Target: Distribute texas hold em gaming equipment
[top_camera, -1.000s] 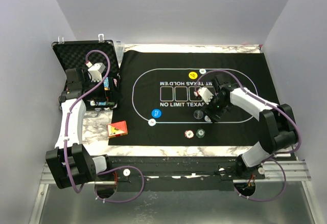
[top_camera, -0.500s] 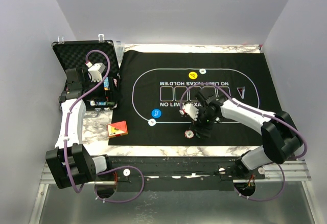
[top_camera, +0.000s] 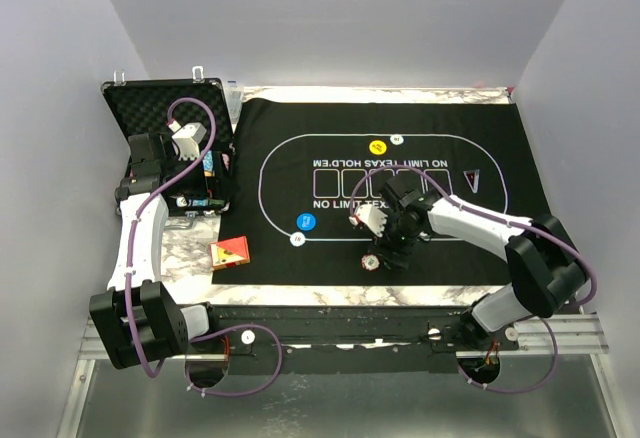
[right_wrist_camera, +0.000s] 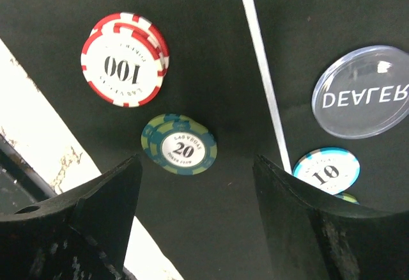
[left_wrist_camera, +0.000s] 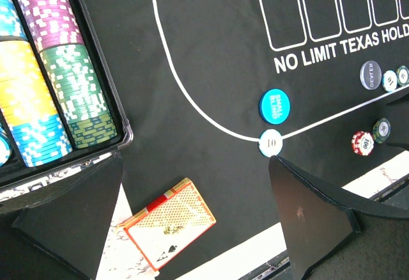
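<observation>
One large black felt mat (top_camera: pixel 300 133) printed NO LIMIT TEXAS HOLD'EM covers most of the table, and at its left we see the open foam-lined case (top_camera: pixel 150 103), with rows of striped poker chips (left_wrist_camera: pixel 57 69) packed on edge in its tray. The left gripper (left_wrist_camera: pixel 195 165) hangs by the case's right edge, its jaws spread wide and empty. The right gripper (right_wrist_camera: pixel 197 165) hovers low over the near middle of the mat, jaws apart and gripping nothing. The red-orange card box (left_wrist_camera: pixel 169 219) lies flat across the mat's near-left edge. Inside the printed oval we find a yellow button disc (top_camera: pixel 378 147) at the far side, a blue button disc (left_wrist_camera: pixel 275 105) at the near left and a clear DEALER button (right_wrist_camera: pixel 362 91). A small red 100 stack (right_wrist_camera: pixel 124 59) sits beside a green 20 chip (right_wrist_camera: pixel 179 144) that lies under the right gripper, and a white 10 chip (left_wrist_camera: pixel 270 142) rests on the oval line.
</observation>
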Available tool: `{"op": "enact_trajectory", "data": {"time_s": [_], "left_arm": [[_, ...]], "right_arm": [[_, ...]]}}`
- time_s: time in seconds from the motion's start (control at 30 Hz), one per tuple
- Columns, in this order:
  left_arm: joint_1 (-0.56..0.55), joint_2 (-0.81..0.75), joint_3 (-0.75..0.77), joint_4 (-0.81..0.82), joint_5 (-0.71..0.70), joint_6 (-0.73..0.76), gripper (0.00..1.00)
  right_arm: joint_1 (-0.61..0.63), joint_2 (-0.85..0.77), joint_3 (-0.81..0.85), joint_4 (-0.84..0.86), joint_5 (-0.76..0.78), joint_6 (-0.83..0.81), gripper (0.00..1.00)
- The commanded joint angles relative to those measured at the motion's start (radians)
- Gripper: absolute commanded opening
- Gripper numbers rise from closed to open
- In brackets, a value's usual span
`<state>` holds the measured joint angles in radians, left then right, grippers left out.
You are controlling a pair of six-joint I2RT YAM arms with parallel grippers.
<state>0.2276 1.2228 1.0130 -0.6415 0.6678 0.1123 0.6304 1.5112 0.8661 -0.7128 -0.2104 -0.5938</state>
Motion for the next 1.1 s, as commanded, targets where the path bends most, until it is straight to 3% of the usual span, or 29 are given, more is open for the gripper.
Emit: {"op": "enact_trajectory", "data": {"time_s": [0.0, 0.37, 0.63, 1.07], "left_arm": [[-0.002, -0.001, 0.011, -0.012, 0.016, 0.006, 0.99], [-0.002, 0.009, 0.019, -0.012, 0.023, -0.001, 0.99], [-0.002, 0.008, 0.021, -0.012, 0.022, -0.003, 0.99], [-0.002, 0.016, 0.023, -0.014, 0.024, -0.003, 0.99]], "right_arm": [[0.017, 0.021, -0.012, 0.046, 0.024, 0.021, 0.73], [0.039, 0.026, -0.056, 0.073, 0.073, 0.028, 0.65], [0.039, -0.007, -0.039, 0.036, 0.071, 0.029, 0.47], [0.040, -0.054, 0.044, -0.042, 0.033, 0.030, 0.40]]}}
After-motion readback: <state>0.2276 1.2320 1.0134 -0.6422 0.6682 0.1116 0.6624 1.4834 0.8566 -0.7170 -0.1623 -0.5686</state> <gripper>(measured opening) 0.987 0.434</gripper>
